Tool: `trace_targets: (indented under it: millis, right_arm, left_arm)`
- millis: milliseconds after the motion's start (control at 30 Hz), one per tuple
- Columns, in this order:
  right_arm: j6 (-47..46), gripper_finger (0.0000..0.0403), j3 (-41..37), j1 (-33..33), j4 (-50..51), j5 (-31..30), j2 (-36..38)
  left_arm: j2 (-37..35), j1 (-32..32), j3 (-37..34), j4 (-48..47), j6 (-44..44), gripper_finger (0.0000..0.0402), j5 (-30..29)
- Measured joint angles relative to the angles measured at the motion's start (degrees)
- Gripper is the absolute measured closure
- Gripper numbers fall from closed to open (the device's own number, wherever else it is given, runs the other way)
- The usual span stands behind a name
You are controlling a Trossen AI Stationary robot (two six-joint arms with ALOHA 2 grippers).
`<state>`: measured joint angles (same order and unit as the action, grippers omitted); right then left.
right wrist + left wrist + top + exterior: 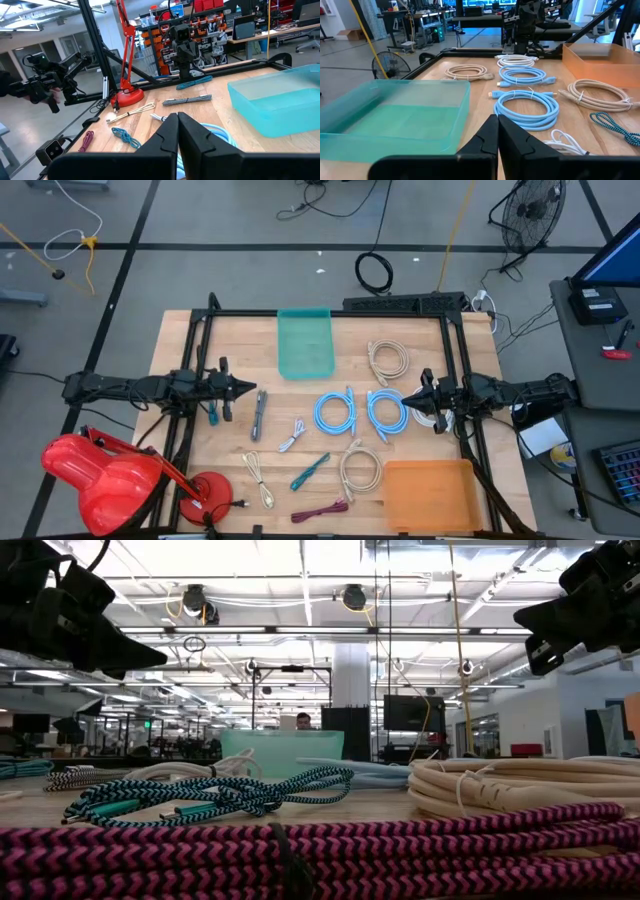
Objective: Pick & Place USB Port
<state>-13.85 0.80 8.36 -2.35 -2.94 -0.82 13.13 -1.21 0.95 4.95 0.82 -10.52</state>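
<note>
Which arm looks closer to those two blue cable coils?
The right, probably. Its gripper, fingers shut, hovers just beside the nearer blue coil, with the other blue coil next along. The left gripper, also shut, is moving, farther off, by the grey cable.

The high view looks straight down on the whole tabletop (230,350). The low view sits at tabletop level, very close behind a magenta cable (320,850), facing the room. The 2 wrist views face each other, sharing the green bin (395,117).
</note>
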Motion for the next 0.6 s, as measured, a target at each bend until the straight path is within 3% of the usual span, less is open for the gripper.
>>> trace_targets:
  millis: [133,233,500,600]
  right_arm:
    - [0.0,0.0403,0.0,0.0,0.0,0.0,0.0]
    - [0.0,0.0403,0.0,0.0,0.0,0.0,0.0]
    - [0.0,0.0403,0.0,0.0,0.0,0.0,0.0]
    - [0.0,0.0403,0.0,0.0,0.0,0.0,0.0]
  left_arm:
    - [0.0,0.0,0.0,4.3,-1.5,0.0396,-0.3]
    - [0.0,0.0,0.0,12.1,-8.5,0.0396,-2.6]
    - [0.0,0.0,0.0,43.1,-32.1,0.0396,-15.1]
    - [0.0,0.0,0.0,53.6,-39.3,0.0396,-16.5]
